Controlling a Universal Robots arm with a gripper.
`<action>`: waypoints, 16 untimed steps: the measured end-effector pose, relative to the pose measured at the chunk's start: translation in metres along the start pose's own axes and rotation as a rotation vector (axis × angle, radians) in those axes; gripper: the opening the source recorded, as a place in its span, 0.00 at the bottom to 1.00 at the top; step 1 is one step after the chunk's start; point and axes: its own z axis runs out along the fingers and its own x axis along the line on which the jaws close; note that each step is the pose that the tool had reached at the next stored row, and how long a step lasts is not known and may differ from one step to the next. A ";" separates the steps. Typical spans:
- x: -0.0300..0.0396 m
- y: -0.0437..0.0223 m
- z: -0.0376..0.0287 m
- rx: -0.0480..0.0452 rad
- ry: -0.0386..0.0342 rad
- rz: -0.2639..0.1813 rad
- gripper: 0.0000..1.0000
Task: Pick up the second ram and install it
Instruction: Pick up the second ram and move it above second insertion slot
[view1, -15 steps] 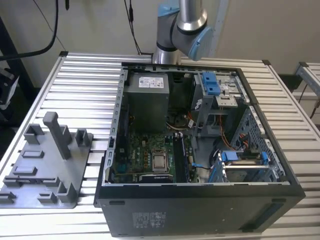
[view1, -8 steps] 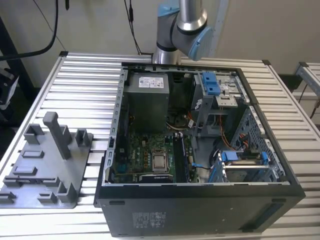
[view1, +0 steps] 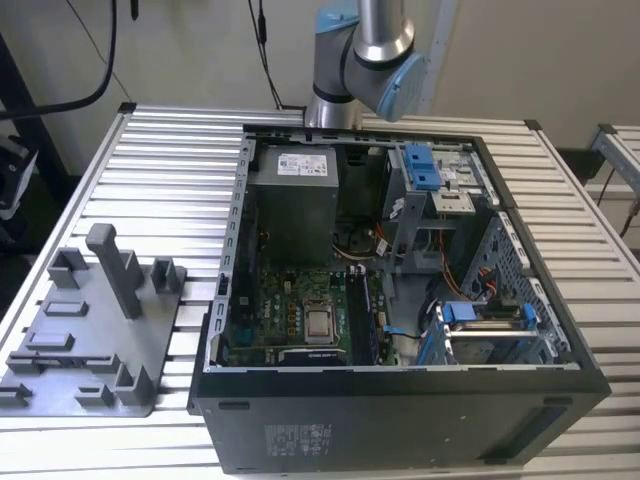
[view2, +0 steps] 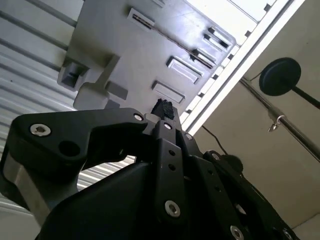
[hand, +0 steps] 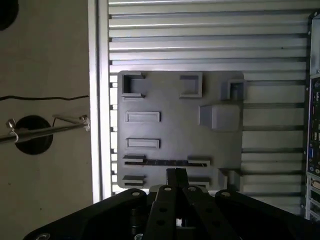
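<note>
Exterior view: a slatted metal bench (view1: 150, 150) is seen carrying an open PC case (view1: 400, 420), w/ a grey fixture tray (view1: 95, 345) laid just beside it at the exterior view's left. A tall grey post (view1: 110, 265) is stood upright on the tray, among lower blocks. Inside the case a grey PSU box (view1: 295, 200) is mounted at the far side, and the motherboard (view1: 270, 320) w/ its CPU socket (view1: 320, 322) lies nearer. The arm (view1: 365, 50) is seen at the far edge of the bench, behind the case. First wrist view: the fixture tray (hand: 180, 130) is viewed from above on the bench slats (hand: 200, 40). The second ram (hand: 165, 162) is seen as a thin dark strip, apparently stood on edge between two end brackets in the tray. The tool (hand: 176, 174) is held over the tray w/ its fingers pressed together and nothing seen between them; its tip lines up just beside the ram strip. Contact cannot be judged from this angle. An edge of the case (hand: 314, 150) is caught at one side, and a round black stand base (hand: 32, 135) w/ a metal rod (hand: 45, 130) is seen on the floor beyond the bench rim. Second wrist view: the tool (view2: 162, 107) is seen from behind, fingers closed up tip to tip, over the tray (view2: 150, 50) and the bench slats (view2: 25, 50); the stand base (view2: 280, 75) sits off the bench.
</note>
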 end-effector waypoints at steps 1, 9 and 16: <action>0.0000 0.0000 0.0001 0.0003 0.0008 -0.018 0.11; -0.0001 -0.0001 0.0014 0.0041 0.0074 -0.162 0.11; -0.0002 -0.0003 0.0050 0.0072 0.0130 -0.289 0.11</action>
